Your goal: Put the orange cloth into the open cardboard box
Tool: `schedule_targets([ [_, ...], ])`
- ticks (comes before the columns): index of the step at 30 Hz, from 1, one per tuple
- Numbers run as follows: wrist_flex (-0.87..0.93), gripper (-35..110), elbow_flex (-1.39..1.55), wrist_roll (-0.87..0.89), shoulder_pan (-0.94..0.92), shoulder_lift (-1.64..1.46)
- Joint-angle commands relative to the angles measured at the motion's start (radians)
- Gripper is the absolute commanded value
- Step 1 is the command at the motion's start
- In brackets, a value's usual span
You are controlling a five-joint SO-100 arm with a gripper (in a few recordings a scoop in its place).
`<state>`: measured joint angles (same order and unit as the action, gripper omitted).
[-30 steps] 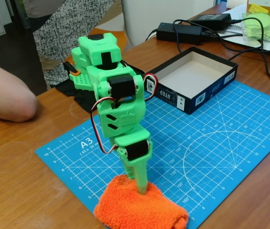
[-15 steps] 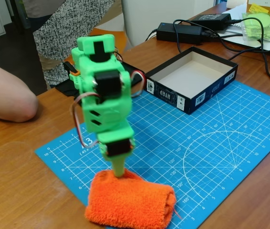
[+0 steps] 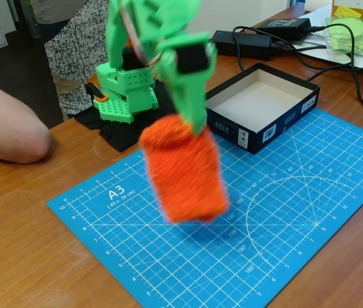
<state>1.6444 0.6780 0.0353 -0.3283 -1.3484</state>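
Orange cloth (image 3: 185, 173) hangs in the air over the blue mat (image 3: 278, 212), pinched at its top by the green tool (image 3: 194, 125). Box (image 3: 261, 106) sits far right.

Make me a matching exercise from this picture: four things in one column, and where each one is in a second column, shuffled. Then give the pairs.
Things:
1. bright orange fluffy terry cloth
2. shallow dark cardboard box with pale inside
3. blue A3 cutting mat
4. yellow-green item in clear plastic

Places:
A. flat on the wooden table
B. hanging in the air from the green gripper
C. top right corner, beside the cables
D. on the mat's far edge, open, nothing inside

Pairs: 1-B, 2-D, 3-A, 4-C
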Motion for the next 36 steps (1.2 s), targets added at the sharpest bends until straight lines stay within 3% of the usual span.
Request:
schedule_targets([
  [1, 0.012, 0, 0.06, 0.063, 0.106, -0.146],
  [14, 0.012, 0, 0.133, 0.156, 0.502, -0.321],
  [25, 0.012, -1, 0.166, 0.15, 0.729, -0.457],
  [36, 0.011, 0, 0.407, 0.14, 0.954, -0.66],
])
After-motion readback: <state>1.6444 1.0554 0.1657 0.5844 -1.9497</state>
